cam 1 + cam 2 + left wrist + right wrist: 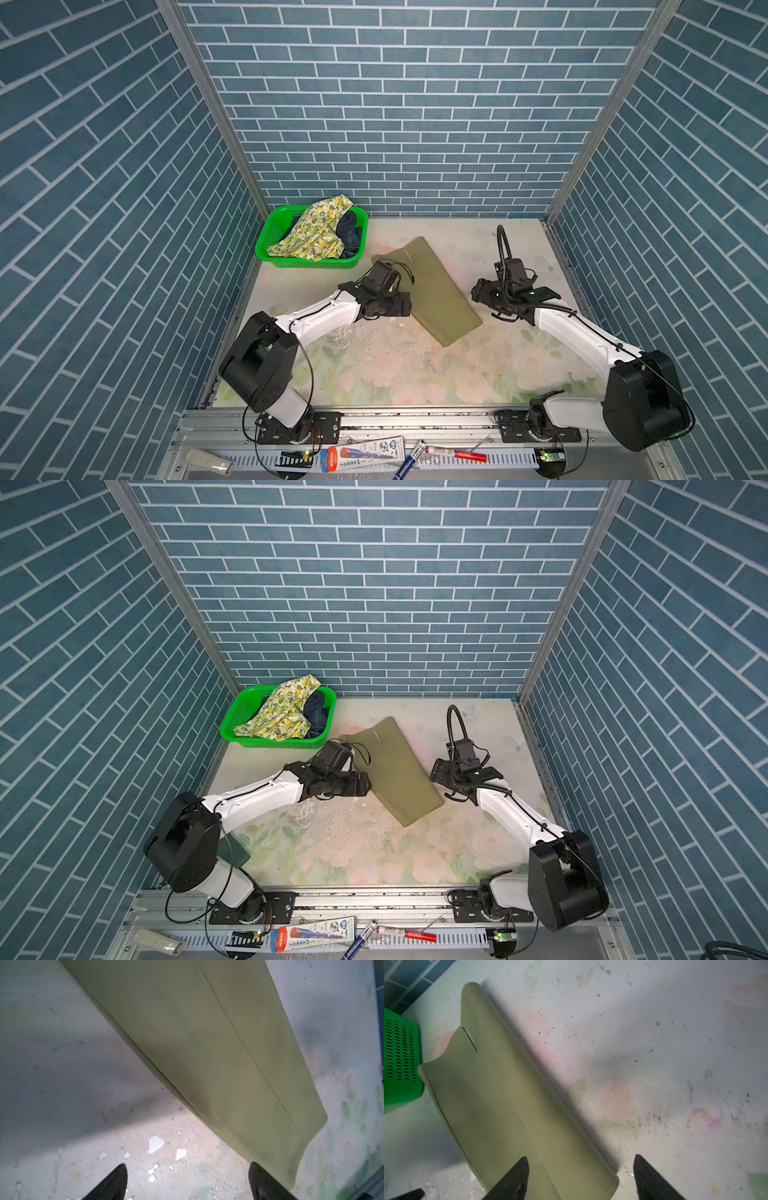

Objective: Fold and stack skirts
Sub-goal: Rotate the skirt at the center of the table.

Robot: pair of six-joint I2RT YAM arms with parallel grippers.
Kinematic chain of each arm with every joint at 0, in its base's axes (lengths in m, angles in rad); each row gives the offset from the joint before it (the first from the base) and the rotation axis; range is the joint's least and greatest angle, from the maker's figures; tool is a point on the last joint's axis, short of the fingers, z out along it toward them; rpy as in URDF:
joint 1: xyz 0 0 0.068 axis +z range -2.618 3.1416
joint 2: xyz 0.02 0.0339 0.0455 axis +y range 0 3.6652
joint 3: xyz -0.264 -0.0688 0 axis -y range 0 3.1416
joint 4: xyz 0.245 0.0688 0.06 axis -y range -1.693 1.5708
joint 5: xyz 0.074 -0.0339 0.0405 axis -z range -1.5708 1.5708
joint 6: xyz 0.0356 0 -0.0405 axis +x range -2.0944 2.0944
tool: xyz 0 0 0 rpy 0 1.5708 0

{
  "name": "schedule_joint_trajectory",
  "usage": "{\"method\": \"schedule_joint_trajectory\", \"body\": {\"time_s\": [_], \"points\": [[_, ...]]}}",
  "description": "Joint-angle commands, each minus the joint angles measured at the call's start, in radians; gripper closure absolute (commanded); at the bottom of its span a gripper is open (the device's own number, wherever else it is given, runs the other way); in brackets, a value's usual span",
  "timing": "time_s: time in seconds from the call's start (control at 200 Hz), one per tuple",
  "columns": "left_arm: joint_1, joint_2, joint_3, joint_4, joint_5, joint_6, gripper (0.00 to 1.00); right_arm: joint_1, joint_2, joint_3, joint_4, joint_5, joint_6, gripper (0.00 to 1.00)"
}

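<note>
The olive-khaki skirt (430, 291) (397, 771) lies folded into a long strip on the middle of the table. My left gripper (408, 306) (188, 1165) is open at the strip's left edge, with bare table between its fingers and one fingertip (254, 1169) beside the cloth (218, 1053). My right gripper (478, 291) (580, 1157) is open at the strip's right side, low over one corner of the cloth (500, 1105). It holds nothing. The lemon-print skirt (316, 232) (282, 712) and the dark navy skirt (351, 239) (318, 717) lie crumpled in the basket.
A green mesh basket (269, 232) (235, 717) (400, 1053) stands at the back left corner, close to the olive strip's far end. Blue brick walls close three sides. Pens and a tube (365, 452) lie on the front rail. White chips (155, 1144) mark the table.
</note>
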State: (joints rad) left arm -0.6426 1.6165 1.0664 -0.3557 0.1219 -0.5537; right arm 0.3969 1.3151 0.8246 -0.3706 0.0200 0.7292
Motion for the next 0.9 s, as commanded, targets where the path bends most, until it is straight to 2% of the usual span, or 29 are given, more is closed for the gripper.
{"method": "schedule_joint_trajectory", "body": {"time_s": [0.0, 0.28, 0.485, 0.635, 0.72, 0.78, 0.895], "points": [[0.019, 0.077, 0.096, -0.107, -0.092, 0.077, 0.08, 0.018, 0.001, -0.056, -0.072, 0.045, 0.068, 0.23], [0.030, 0.154, 0.161, -0.111, -0.139, 0.099, 0.08, 0.054, -0.026, -0.167, -0.035, 0.010, 0.193, 0.24], [0.040, 0.140, 0.157, -0.105, -0.133, 0.103, 0.08, 0.057, -0.016, -0.261, 0.174, -0.075, 0.254, 0.26], [0.044, 0.127, 0.156, -0.101, -0.120, 0.099, 0.08, 0.057, 0.021, -0.284, 0.301, -0.071, 0.244, 0.30], [0.052, 0.115, 0.152, -0.098, -0.106, 0.094, 0.08, 0.056, 0.046, -0.297, 0.372, -0.083, 0.245, 0.41], [0.060, 0.106, 0.145, -0.094, -0.097, 0.089, 0.08, 0.057, 0.065, -0.303, 0.421, -0.100, 0.233, 0.52], [0.074, 0.086, 0.141, -0.100, -0.093, 0.087, 0.10, 0.054, 0.059, -0.294, 0.402, -0.057, 0.204, 0.87]]}}
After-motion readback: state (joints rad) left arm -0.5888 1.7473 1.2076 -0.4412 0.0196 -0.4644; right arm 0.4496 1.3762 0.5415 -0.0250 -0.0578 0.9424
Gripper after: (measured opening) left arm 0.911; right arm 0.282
